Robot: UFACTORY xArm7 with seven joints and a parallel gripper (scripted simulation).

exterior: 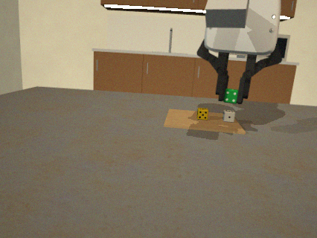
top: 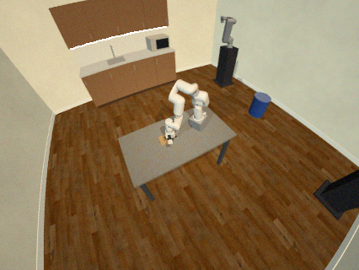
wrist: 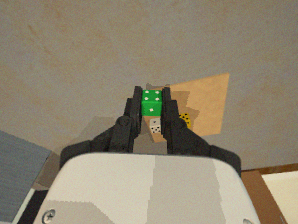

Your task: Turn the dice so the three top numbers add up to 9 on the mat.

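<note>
Gripping the green die (exterior: 231, 96) (wrist: 152, 103), the hand (exterior: 233, 100) (wrist: 151, 97) hangs above the mat's (exterior: 178, 119) (wrist: 210, 107) edge region.

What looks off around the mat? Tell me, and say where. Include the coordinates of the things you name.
Nothing looks damaged or spilled. The green die with white pips (exterior: 231, 96) (wrist: 151, 103) is off the flat tan mat (exterior: 178, 119) (wrist: 212, 100), but held up between the black fingers of the hand (exterior: 231, 97) (wrist: 151, 97), so that seems intended.

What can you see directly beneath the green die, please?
Beneath the green die, the exterior view shows open air between the gripper's fingers; its underside is hidden.
</note>
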